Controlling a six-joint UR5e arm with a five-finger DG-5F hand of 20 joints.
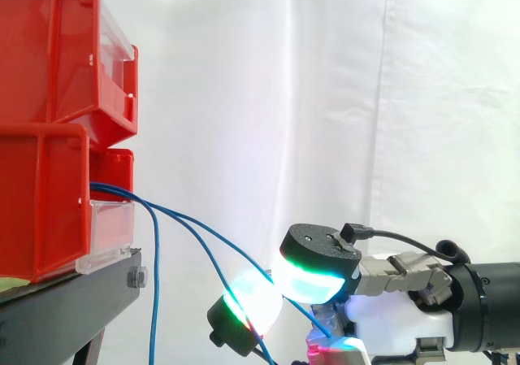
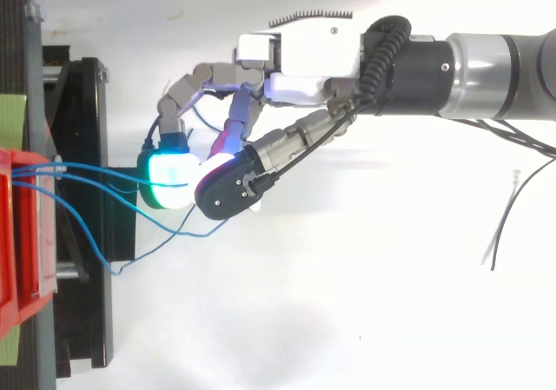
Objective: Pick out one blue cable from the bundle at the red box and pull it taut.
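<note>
Robot hand (image 2: 300, 60) is low and right of the red box (image 1: 45, 202), glowing pads (image 1: 313, 280) pressed together on what looks like one blue cable (image 1: 213, 230), which sags across from the bundle (image 1: 110, 189). Watch out: a second strand (image 1: 199, 247) runs just beside the pinch. Snag both, or let the thin cable slip, and nothing goes taut.

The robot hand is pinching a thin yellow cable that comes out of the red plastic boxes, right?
No, the cable is blue, not yellow. The side view shows the thin blue cable running from the red plastic boxes to the robot hand, whose glowing fingertips pinch it.
</note>
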